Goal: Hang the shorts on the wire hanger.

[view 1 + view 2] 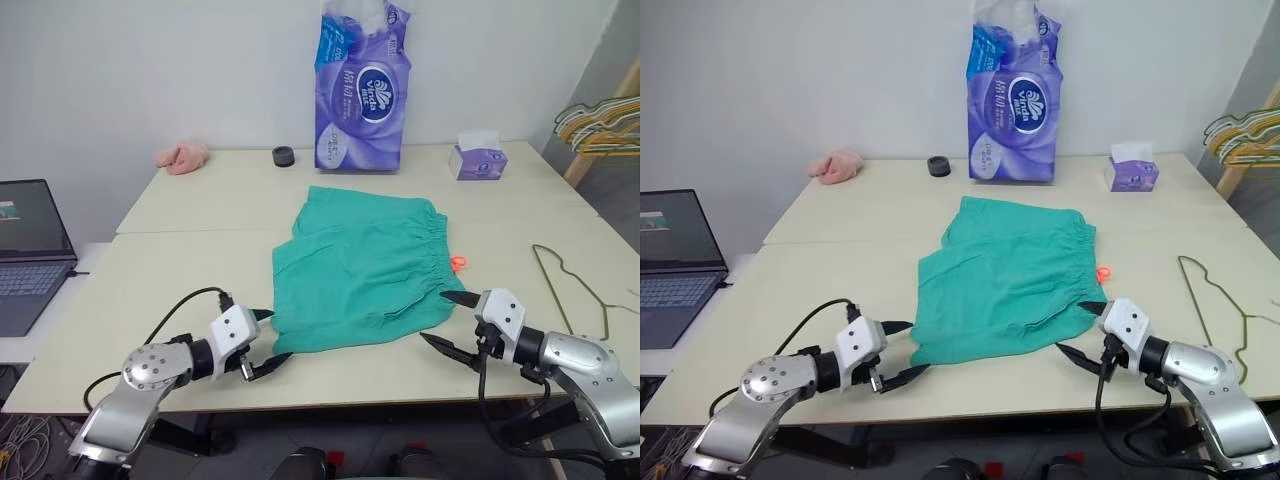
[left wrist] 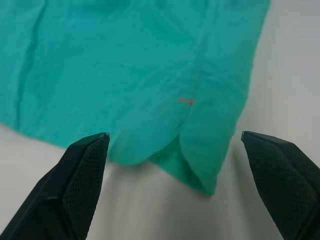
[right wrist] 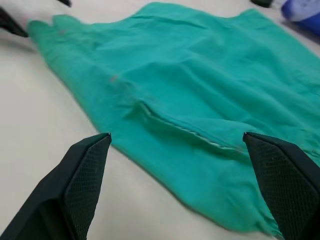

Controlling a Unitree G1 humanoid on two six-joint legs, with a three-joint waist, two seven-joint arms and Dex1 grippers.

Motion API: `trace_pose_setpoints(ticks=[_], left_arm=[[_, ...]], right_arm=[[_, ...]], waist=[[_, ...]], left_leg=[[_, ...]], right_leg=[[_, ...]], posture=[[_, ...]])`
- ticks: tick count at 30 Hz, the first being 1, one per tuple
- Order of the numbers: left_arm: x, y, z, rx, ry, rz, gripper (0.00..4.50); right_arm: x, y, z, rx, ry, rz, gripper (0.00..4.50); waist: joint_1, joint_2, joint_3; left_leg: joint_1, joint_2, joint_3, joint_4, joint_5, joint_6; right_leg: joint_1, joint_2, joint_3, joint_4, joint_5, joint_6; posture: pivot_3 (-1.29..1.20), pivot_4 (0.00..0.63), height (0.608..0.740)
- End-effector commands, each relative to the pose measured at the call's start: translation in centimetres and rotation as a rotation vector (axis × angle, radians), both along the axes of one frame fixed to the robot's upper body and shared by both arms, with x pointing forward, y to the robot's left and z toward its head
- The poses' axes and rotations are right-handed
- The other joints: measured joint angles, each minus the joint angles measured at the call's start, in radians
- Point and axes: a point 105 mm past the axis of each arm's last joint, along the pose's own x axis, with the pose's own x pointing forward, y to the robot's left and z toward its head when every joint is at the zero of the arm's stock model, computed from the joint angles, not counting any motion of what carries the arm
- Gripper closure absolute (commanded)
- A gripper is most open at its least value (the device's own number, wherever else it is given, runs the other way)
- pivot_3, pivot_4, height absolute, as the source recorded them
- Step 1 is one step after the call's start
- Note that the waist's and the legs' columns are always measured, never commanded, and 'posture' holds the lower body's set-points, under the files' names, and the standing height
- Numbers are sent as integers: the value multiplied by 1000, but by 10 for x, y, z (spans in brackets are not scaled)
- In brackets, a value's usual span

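The teal-green shorts (image 1: 360, 265) lie flat in the middle of the cream table, waistband toward the right, with the orange-red drawstring (image 1: 458, 263) peeking out at the right edge. My left gripper (image 1: 268, 338) stands open just off the shorts' near left corner, holding nothing. My right gripper (image 1: 437, 318) is open as well, at the near right corner beside the waistband end. In the left wrist view the cloth's corner (image 2: 195, 170) lies between the open fingers; the right wrist view shows a folded hem (image 3: 190, 132). The wire hanger (image 1: 565, 285) lies flat on the table, right of the shorts.
A purple tissue-roll pack (image 1: 362, 90), a tissue box (image 1: 477, 158), a black ring (image 1: 283, 156) and a pink cloth lump (image 1: 182, 156) stand along the back. A bunch of hangers (image 1: 600, 125) hangs at far right. A laptop (image 1: 30, 250) sits left of the table.
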Motion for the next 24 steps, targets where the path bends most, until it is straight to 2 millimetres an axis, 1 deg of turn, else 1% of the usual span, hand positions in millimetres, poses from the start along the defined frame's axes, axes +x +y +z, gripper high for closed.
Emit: trace_pose_setpoints(ticks=[1, 4, 7, 10, 14, 20, 22, 24], left_arm=[[7, -11, -4, 36, -31, -31, 17], [12, -18, -12, 55, -49, -29, 17], [19, -19, -23, 126, -89, -22, 17], [22, -23, -24, 130, -118, -40, 17], [24, -23, -24, 103, -109, -24, 817], [28, -19, -20, 100, -132, -5, 2656], [34, -21, -13, 85, -155, -2, 3250], [37, -21, -9, 76, -171, -1, 3849]], right_arm=[[-6, 9, 8, -32, -35, 73, 0], [-7, 12, 8, -37, -45, 77, 0], [-6, 12, 9, -50, -69, 74, 0], [-2, 9, 12, -66, -104, 53, 0], [10, -2, 11, -160, -179, 16, 0], [28, -22, 1, -382, -290, 35, 0], [40, -35, -4, -574, -380, 108, 0], [47, -41, -7, -673, -434, 171, 0]], waist=[[0, 0, 0], [0, -1, 1], [0, -1, 0], [0, -1, 0], [-1, 0, 0], [-9, 0, 0], [-19, 0, 0], [-25, 0, 0]], left_leg=[[0, 0, 0, 0, 0, 0], [0, 0, 0, 0, 0, -1], [0, 0, 0, 0, -1, -1], [1, 0, 0, 0, -1, -1], [1, 0, 0, 1, -1, -1], [2, 1, 1, 1, 0, -1], [2, 1, 1, 1, 0, -1], [2, 1, 3, 1, 0, -1]], right_leg=[[0, 0, 0, 0, 0, 0], [0, 0, 0, -1, 0, 0], [0, 0, 0, -2, 0, 0], [1, 0, 0, -2, 0, 1], [2, 0, 0, -2, 1, 2], [2, 0, 0, -1, 2, 2], [2, 1, 0, -1, 2, 1], [1, 0, 1, -1, 2, 1]], posture=[[-64, 24, 740], [-70, 25, 740], [-77, 27, 740], [-84, 28, 740], [-86, 28, 740], [-88, 25, 740], [-87, 25, 740], [-90, 25, 740]])
